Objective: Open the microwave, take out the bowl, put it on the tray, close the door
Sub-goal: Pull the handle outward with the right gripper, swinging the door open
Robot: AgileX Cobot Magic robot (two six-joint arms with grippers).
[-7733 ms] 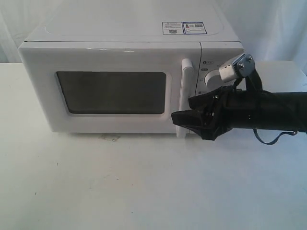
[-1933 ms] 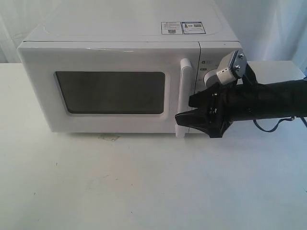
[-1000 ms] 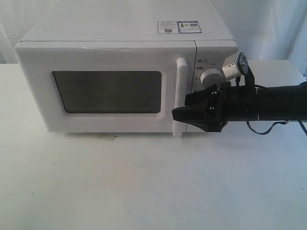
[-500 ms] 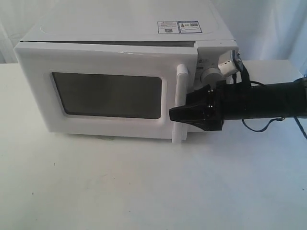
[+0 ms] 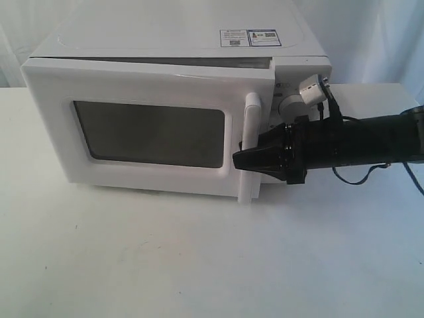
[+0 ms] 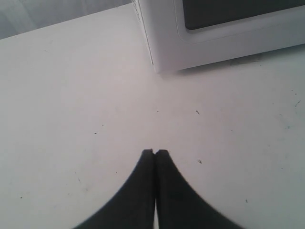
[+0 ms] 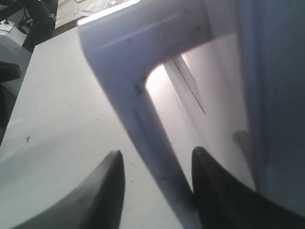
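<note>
The white microwave stands at the back of the table, and its door is ajar, with a dark gap along its top edge. My right gripper reaches in from the right and straddles the door's vertical bar handle. In the right wrist view the handle runs between the jaws of the right gripper; one finger rests against it and the other finger stands apart. My left gripper is shut and empty over the table near the microwave's corner. The bowl is hidden. The tray is out of view.
The dial panel sits just behind my right wrist. The white table spreads out in front of the microwave. A cable loops under the right arm.
The door has swung out from shut to ajar, handle side coming forward. My right gripper came forward with the handle and its jaws have narrowed around it.
</note>
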